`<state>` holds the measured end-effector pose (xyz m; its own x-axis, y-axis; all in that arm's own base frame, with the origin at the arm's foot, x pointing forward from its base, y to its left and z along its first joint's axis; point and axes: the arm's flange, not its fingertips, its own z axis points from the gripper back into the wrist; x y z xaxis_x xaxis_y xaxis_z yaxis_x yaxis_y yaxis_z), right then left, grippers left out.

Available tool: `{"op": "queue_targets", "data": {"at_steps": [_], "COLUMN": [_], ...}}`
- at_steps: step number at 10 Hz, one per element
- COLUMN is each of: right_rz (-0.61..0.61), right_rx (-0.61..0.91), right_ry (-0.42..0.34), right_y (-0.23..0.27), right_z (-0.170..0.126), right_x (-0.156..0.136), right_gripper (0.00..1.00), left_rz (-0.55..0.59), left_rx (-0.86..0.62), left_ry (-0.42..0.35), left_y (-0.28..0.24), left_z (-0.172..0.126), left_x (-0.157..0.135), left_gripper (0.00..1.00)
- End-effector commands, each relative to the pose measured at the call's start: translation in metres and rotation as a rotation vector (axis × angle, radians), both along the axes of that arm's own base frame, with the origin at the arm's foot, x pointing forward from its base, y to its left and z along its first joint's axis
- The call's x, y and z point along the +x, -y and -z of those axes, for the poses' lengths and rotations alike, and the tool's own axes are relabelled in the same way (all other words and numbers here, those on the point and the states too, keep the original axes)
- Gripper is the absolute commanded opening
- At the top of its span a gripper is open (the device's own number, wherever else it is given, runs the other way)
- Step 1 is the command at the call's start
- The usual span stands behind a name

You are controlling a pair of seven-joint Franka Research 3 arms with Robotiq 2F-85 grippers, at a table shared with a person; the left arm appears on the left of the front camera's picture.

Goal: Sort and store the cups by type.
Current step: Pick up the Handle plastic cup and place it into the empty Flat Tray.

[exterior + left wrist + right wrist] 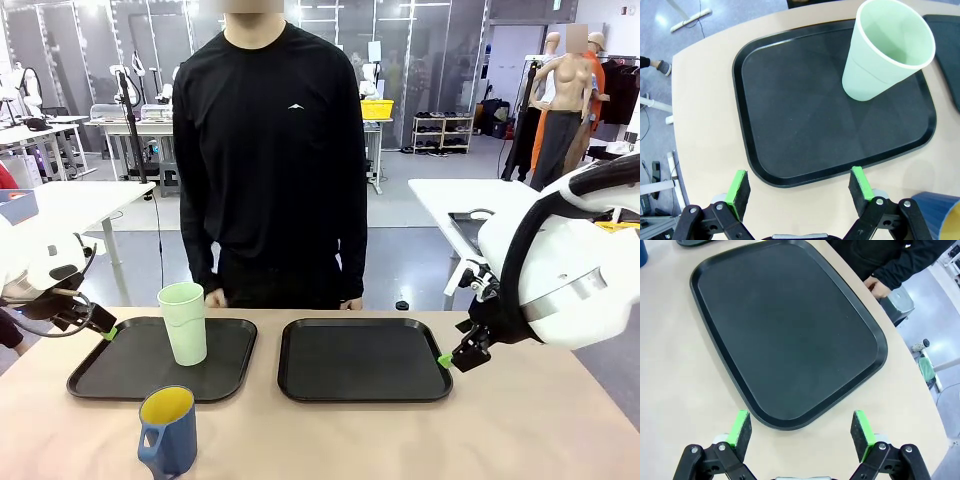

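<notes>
1. Tumbler (183,322), seen from the front, stands upright on the left tray (100,375), a little right of its middle. The mint-green cup is empty.
2. The dark blue mug (168,432) stands upright on the bare table (400,440), just in front of that tray's near edge. Its yellow inside shows and its handle points to the robot's left.
3. The right tray (365,360) lies beside the left one, apart from it. A person (270,150) in black stands at the far side with both hands at the table edge.
4. The left end effector (105,332) hangs at the left tray's outer edge and the right end effector (447,360) at the right tray's outer edge. Neither touches a cup.
5. Left wrist view: the left end effector (799,182) has its green-padded fingers (740,185) spread wide with nothing between them. It hovers over the near rim of the left tray (790,125).
6. The tumbler (885,50) stands at the tray's far side, and the mug (935,210) shows at the bottom right corner, off the tray.
7. Right wrist view: the right end effector (801,424) is likewise wide open and holds nothing, poised above the near rim of the right tray (790,330). The person's hand (879,287) rests at the table edge beyond.
</notes>
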<state>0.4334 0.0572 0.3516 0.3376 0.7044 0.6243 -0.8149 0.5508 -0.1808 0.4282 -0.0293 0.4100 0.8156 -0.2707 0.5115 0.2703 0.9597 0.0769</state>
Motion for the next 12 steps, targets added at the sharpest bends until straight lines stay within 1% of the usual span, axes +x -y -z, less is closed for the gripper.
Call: {"op": "queue_targets", "data": {"at_steps": [1,12], "right_rz": [-0.003,-0.003], "right_rx": [-0.001,-0.001], "right_ry": [0.001,0.001], "right_y": [-0.0030,-0.0030], "right_z": [-0.0002,-0.0002], "right_x": [-0.0010,-0.0010], "right_gripper": [1.00,1.00], "left_rz": [-0.001,-0.001], "left_rx": [-0.006,-0.006], "left_ry": [-0.002,-0.002], "left_y": [-0.0018,-0.0018], "left_z": [-0.0001,-0.0001], "left_x": [0.0003,0.0003], "left_gripper": [1.00,1.00]}}
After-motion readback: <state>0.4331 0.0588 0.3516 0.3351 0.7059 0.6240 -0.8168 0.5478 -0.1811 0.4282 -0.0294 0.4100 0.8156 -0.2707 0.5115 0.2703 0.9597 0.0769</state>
